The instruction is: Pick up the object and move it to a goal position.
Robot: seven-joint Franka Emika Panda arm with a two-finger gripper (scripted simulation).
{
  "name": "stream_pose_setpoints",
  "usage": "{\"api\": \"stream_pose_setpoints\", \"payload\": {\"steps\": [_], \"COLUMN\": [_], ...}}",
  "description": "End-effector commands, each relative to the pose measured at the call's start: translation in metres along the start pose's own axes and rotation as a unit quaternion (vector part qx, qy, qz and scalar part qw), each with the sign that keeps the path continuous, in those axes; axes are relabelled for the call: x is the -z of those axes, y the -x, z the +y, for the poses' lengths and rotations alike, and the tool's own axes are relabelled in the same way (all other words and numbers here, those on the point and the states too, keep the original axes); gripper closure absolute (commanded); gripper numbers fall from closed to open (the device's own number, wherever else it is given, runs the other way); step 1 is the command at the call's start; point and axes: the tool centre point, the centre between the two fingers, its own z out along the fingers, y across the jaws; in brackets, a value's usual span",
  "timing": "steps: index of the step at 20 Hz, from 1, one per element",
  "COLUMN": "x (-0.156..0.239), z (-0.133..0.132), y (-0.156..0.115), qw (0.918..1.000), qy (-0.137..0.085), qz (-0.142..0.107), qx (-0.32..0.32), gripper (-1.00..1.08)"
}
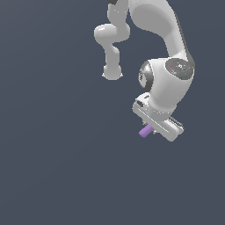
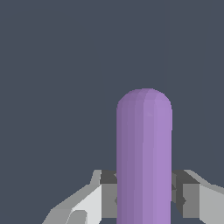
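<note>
The object is a small light-purple cylindrical stick (image 1: pixel 145 131). In the exterior view it pokes out from under the white gripper (image 1: pixel 154 127) toward the exterior view's left. In the wrist view the stick (image 2: pixel 144 157) stands between the two fingers (image 2: pixel 107 192), which press on both of its sides. The gripper is shut on the stick. The far end of the stick is rounded; its other end is out of frame below the wrist view.
The white Panda arm (image 1: pixel 169 66) reaches down from the top of the exterior view. Behind everything is a plain dark grey-blue background (image 1: pixel 52 154). No goal marker shows in either view.
</note>
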Motion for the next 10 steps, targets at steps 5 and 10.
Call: {"api": "stream_pose_setpoints", "payload": {"steps": [5,10], "x": [0.022,0.029], "z": [-0.03,-0.04], "y": [0.026,0.034], "qw": [1.0,1.0], "qy": [0.0,0.0], "qz": [0.0,0.0], "qx": [-0.001,-0.001], "gripper": [1.08,1.08]}}
